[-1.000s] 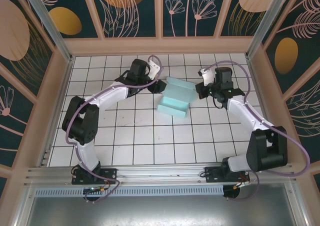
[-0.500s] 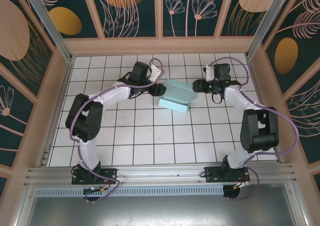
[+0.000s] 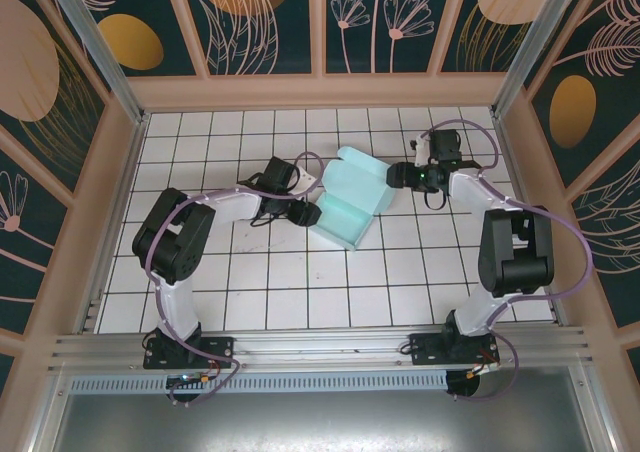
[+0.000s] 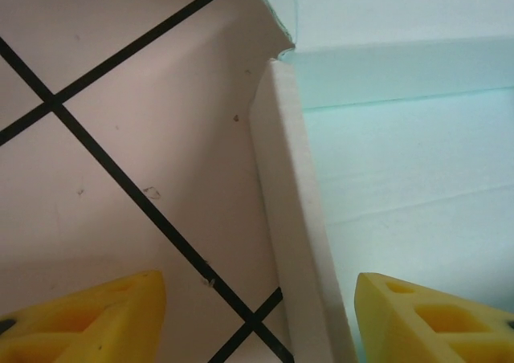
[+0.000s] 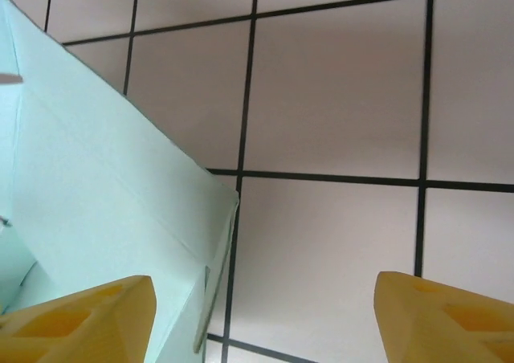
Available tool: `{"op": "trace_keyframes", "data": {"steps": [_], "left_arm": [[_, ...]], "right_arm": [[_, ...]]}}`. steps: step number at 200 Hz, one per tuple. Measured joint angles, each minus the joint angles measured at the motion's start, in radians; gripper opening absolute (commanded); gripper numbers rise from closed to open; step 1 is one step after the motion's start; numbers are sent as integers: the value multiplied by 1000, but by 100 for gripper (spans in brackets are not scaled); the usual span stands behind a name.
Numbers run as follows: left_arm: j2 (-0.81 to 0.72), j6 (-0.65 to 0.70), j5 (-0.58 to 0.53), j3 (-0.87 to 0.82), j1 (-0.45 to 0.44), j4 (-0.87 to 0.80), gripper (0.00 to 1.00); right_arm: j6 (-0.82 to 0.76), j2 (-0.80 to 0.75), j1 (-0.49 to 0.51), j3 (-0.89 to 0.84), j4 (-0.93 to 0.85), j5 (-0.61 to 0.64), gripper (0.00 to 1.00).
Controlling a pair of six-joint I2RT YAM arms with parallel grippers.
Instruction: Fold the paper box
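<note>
The paper box (image 3: 345,207) is pale mint card and lies slanted in the middle of the tiled floor, its tray open upward and a flap (image 3: 365,175) spread at its far end. My left gripper (image 3: 309,212) is at the box's left side. In the left wrist view its yellow fingers (image 4: 88,323) stand wide apart across the box's white-edged side wall (image 4: 293,242), so the left gripper (image 4: 261,323) is open. My right gripper (image 3: 394,177) is at the flap's right edge, open. In the right wrist view the box's corner (image 5: 120,194) lies beside the left finger (image 5: 80,319) of the right gripper (image 5: 265,323).
White floor tiles with black grid lines (image 3: 300,272) surround the box. Wooden walls (image 3: 320,92) close in the far side and both flanks. The arm bases are bolted to a metal rail (image 3: 320,347) at the near edge.
My right gripper went from shut to open and swung to the flap's right edge. My left gripper dropped toward the near-left side of the box. The box turned and its flap now lies flatter.
</note>
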Motion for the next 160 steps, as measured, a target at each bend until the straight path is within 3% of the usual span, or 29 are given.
{"op": "trace_keyframes", "data": {"steps": [40, 110, 160], "left_arm": [[-2, 0, -14, 0, 0, 12, 63], [-3, 0, -22, 0, 0, 31, 63], [-10, 0, -24, 0, 0, 31, 63]], "right_arm": [[-10, 2, 0, 13, -18, -92, 52], [-26, 2, 0, 17, -74, -173, 34], [6, 2, 4, -4, -76, -204, 33]]}}
